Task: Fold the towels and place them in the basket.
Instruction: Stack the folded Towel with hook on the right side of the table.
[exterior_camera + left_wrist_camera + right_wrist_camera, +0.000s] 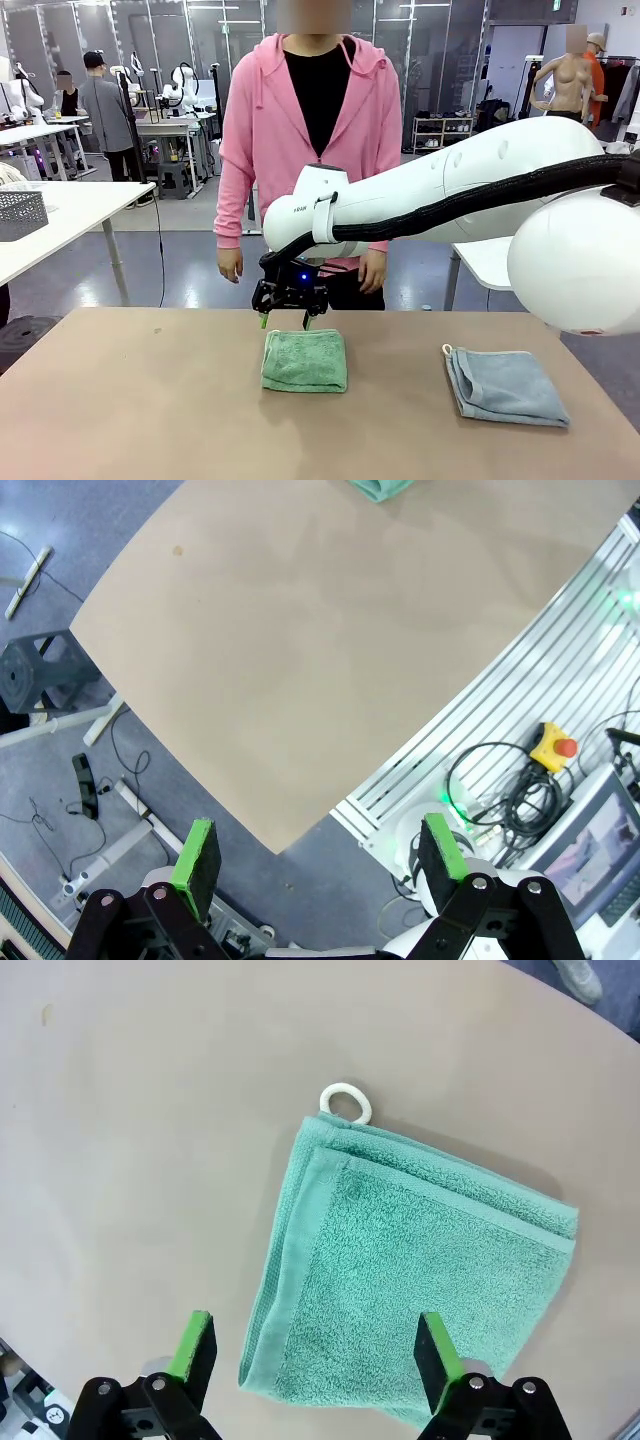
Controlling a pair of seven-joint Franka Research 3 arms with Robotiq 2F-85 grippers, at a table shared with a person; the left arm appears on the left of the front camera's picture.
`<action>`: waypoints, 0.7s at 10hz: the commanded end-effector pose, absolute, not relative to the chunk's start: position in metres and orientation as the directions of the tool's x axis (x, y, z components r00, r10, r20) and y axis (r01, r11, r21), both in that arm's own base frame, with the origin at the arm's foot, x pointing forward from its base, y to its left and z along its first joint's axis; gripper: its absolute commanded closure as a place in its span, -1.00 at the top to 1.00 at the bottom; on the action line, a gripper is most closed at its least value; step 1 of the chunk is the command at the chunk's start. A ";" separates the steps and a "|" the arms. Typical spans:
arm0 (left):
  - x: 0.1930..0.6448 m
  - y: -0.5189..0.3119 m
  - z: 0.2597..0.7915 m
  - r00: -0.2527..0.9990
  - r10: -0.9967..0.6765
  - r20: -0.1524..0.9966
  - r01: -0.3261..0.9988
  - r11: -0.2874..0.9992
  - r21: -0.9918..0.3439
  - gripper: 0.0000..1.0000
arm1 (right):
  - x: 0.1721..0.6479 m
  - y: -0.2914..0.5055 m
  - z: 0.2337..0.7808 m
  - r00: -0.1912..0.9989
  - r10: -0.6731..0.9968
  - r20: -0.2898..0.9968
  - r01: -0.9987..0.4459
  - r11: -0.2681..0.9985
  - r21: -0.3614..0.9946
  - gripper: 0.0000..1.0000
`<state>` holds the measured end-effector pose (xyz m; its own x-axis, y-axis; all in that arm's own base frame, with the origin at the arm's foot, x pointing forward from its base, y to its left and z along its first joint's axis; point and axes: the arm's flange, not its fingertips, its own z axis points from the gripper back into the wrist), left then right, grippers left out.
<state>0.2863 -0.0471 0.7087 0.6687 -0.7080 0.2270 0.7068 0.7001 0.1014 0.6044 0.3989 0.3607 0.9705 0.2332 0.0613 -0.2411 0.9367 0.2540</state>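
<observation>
A folded green towel (305, 360) lies at the middle of the table, and in the right wrist view the green towel (410, 1280) shows a white corner loop. My right gripper (285, 321) hangs open just above the towel's far edge; in its own view the right gripper (315, 1355) has the towel's near part between its spread fingers, apart from it. A folded light blue-grey towel (505, 386) lies at the table's right. My left gripper (320, 855) stands open above the table's corner, nothing between its fingers. The basket is on the white side table at the left.
A person in a pink hoodie (305, 130) stands at the table's far edge, hands down at the sides. The right arm (470, 190) crosses from the right above the blue-grey towel. The left half of the table (130, 400) is bare.
</observation>
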 end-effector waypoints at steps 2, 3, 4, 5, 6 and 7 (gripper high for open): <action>0.286 -0.047 0.708 0.667 -0.711 0.223 0.708 0.698 0.111 1.00 | 0.606 0.400 0.361 0.973 0.221 0.066 -0.230 0.943 0.242 1.00; 0.286 -0.047 0.708 0.667 -0.711 0.223 0.708 0.698 0.111 1.00 | 0.604 0.399 0.361 0.971 0.233 0.061 -0.241 0.937 0.254 1.00; 0.286 -0.047 0.708 0.667 -0.711 0.223 0.708 0.698 0.111 1.00 | 0.584 0.382 0.387 0.967 0.246 0.070 -0.256 0.921 0.295 1.00; 0.286 -0.047 0.708 0.667 -0.711 0.223 0.708 0.698 0.111 1.00 | 0.562 0.357 0.408 0.960 0.254 0.120 -0.280 0.893 0.352 1.00; 0.286 -0.047 0.708 0.667 -0.711 0.223 0.708 0.698 0.111 1.00 | 0.548 0.330 0.419 0.960 0.226 0.167 -0.275 0.877 0.395 1.00; 0.286 -0.047 0.708 0.667 -0.711 0.223 0.708 0.698 0.111 1.00 | 0.542 0.304 0.421 0.960 0.204 0.192 -0.270 0.858 0.438 1.00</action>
